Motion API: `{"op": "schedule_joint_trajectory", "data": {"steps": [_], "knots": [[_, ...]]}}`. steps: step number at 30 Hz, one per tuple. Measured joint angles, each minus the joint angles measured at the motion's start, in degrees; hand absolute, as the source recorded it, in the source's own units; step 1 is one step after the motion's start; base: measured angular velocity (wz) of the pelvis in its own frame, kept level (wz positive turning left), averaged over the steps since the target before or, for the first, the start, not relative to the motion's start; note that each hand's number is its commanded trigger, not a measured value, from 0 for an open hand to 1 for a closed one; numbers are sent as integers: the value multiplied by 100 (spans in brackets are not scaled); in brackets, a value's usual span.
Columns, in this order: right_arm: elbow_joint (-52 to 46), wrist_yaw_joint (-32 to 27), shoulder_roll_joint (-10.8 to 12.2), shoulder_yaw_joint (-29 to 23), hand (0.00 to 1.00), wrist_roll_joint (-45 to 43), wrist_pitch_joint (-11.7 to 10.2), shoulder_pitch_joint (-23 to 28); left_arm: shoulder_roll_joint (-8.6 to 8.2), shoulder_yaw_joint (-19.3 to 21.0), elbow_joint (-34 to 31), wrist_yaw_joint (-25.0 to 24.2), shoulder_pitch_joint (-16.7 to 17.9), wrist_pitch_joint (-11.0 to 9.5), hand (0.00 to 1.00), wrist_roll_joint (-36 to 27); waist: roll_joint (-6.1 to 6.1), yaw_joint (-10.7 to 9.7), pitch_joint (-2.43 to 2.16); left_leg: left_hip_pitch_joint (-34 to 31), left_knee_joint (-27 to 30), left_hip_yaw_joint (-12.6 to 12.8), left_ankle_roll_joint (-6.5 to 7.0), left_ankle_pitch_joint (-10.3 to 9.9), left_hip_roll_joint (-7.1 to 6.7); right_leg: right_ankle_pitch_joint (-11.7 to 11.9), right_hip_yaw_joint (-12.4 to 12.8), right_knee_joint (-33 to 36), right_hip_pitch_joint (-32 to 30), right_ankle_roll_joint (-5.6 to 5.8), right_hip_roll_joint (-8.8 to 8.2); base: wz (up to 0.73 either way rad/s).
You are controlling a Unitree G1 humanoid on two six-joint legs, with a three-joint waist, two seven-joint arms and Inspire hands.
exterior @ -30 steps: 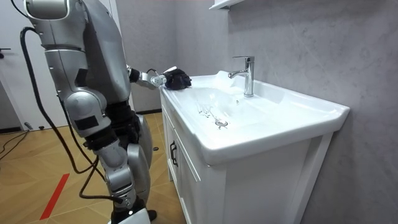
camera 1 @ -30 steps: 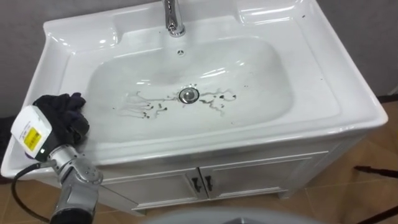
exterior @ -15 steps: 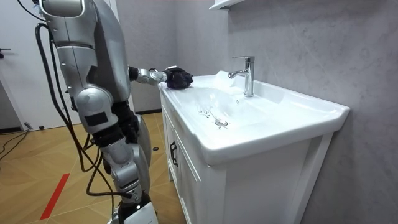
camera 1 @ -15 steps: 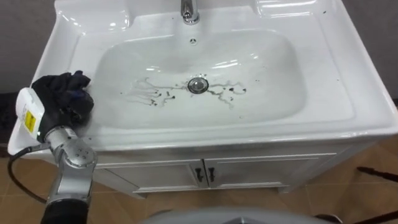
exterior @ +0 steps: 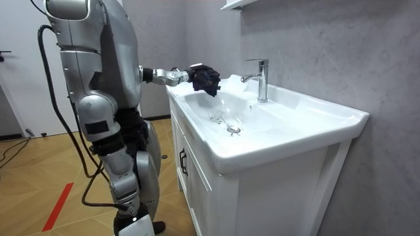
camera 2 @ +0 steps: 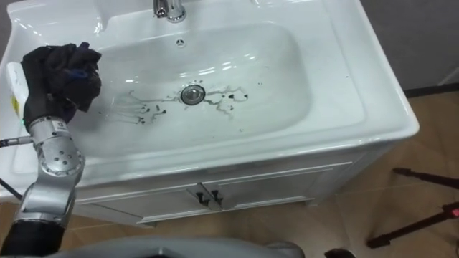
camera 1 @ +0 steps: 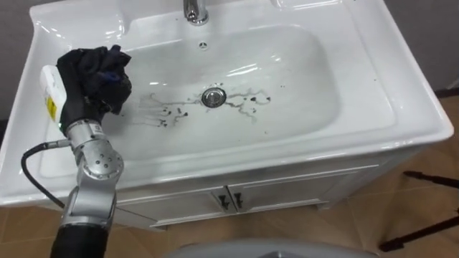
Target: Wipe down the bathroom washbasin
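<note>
The white basin [camera 1: 358, 93] [camera 2: 337, 86] [exterior: 308, 121] has dark streaks and specks [camera 1: 244, 102] around its metal drain [camera 1: 212, 97]. My left hand [camera 1: 75, 97] [camera 2: 39, 89] is shut on a bunched dark cloth [camera 1: 100, 72] [camera 2: 64, 68] [exterior: 205, 77]. It holds the cloth over the basin's left side, above the bowl's left slope. In the room view the cloth hangs a little above the basin, with my left arm stretched out over the rim. I stand at the basin's front.
A chrome tap [camera 1: 192, 11] [exterior: 260, 78] rises at the back of the basin. Cabinet doors with dark handles [camera 1: 228, 201] sit under the front edge. Wooden floor [camera 1: 430, 215] lies to the right, crossed by dark stand legs [camera 1: 423, 179].
My left hand has lifted the cloth off the basin's left front rim and carried it right and forward, over the bowl's left side. The eye views shifted.
</note>
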Motion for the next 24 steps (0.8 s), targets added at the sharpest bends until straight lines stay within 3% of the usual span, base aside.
{"op": "schedule_joint_trajectory", "data": {"steps": [11,14,17,24], "knots": [[108,-8,56,-1,0,-53,16,18,0,-2,-16,-53,-30,9,100,254,-3,-48,40,67,19,62,3,-2,7,-3,125,-4,-15,5,-25,-4],[107,-6,70,68,0,-41,124,53,2,-10,-7,-113,-29,129,100,353,28,-70,39,69,27,66,3,-2,7,-1,144,4,-20,8,-11,-1],[106,1,68,106,0,-43,253,81,20,-133,7,-242,-29,373,100,900,83,-118,31,61,30,142,4,-1,12,0,155,14,-29,9,-13,0],[94,-52,51,111,0,-46,253,103,44,-390,240,-530,-30,583,100,1442,121,-229,12,103,19,202,3,-1,17,3,230,38,1,5,0,-6]]}}
